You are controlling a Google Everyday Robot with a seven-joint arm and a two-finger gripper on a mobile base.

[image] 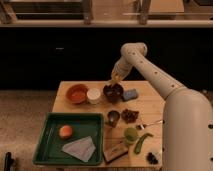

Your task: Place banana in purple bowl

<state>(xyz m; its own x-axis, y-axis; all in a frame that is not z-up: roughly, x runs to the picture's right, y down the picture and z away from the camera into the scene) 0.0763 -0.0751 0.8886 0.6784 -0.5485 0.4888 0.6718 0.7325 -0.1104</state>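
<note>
Gripper [117,79] shut without banana, just above far rim of purple bowl [113,93] on bench [150,102].

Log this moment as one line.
pincer: over purple bowl far rim | banana: not in pincer | stage: not yet placed

White arm [150,70] extends from the body [187,130] at right, bends at its top joint, and slopes down-left; gripper [116,77] points downward at its end.
</note>
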